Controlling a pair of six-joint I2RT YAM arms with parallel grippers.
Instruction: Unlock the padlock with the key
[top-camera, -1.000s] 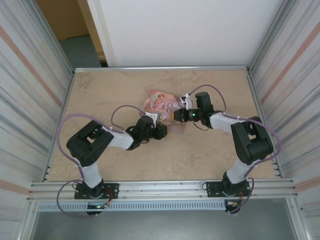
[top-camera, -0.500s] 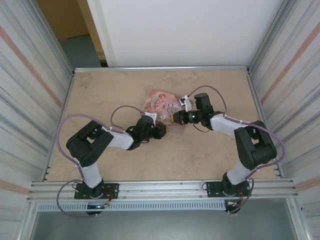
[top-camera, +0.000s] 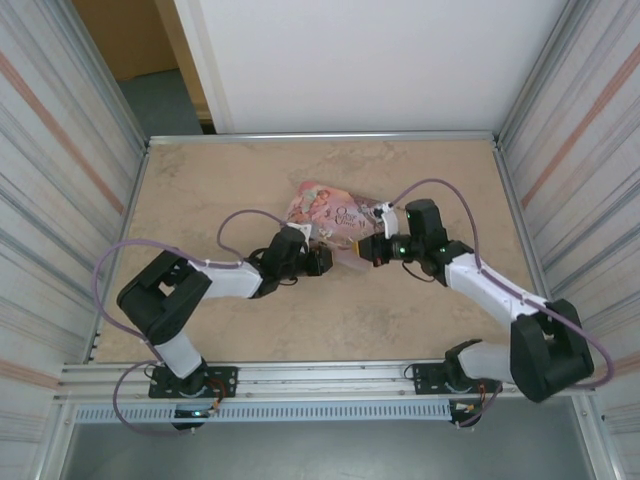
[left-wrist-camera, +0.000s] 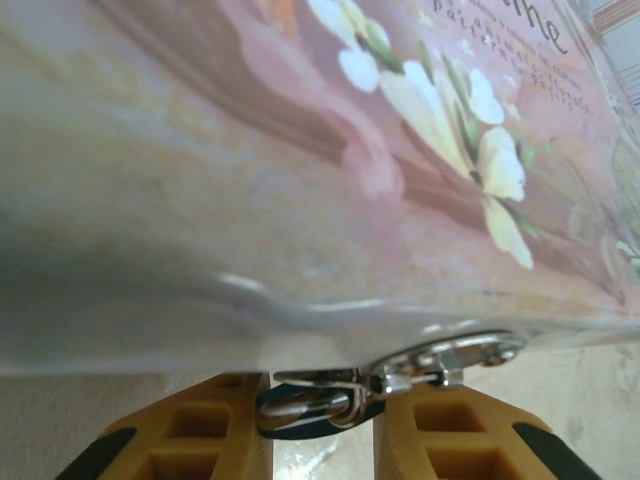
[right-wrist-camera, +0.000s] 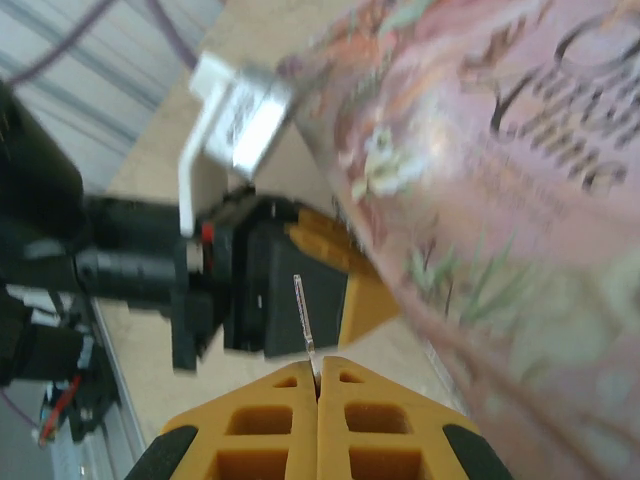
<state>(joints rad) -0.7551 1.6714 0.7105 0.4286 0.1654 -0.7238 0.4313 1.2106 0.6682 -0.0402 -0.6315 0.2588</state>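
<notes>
The small blue-teal padlock (left-wrist-camera: 304, 412) hangs by its metal shackle from the hasp (left-wrist-camera: 454, 354) on the pink tin's (left-wrist-camera: 300, 150) lower edge. My left gripper (left-wrist-camera: 322, 400) is shut on the padlock, a yellow finger (left-wrist-camera: 190, 430) pressing each side. From above, the left gripper (top-camera: 322, 262) sits against the tin's (top-camera: 330, 212) near edge. My right gripper (right-wrist-camera: 318, 385) is shut on the key (right-wrist-camera: 303, 315), whose thin blade sticks straight out toward the left gripper's black body (right-wrist-camera: 270, 290). The right gripper (top-camera: 368, 250) is just right of the left one, a short gap between them.
The tin (right-wrist-camera: 500, 180) rises close on the right of the right wrist view. Metal rails (top-camera: 320, 378) run along the table's near edge, and corrugated walls (top-camera: 60, 200) close in both sides. Purple cables (top-camera: 250, 215) loop over the arms.
My left jaws have closed in on the padlock. The right arm has stretched out and swung; its gripper drew back down and right from the tin, still holding the key.
</notes>
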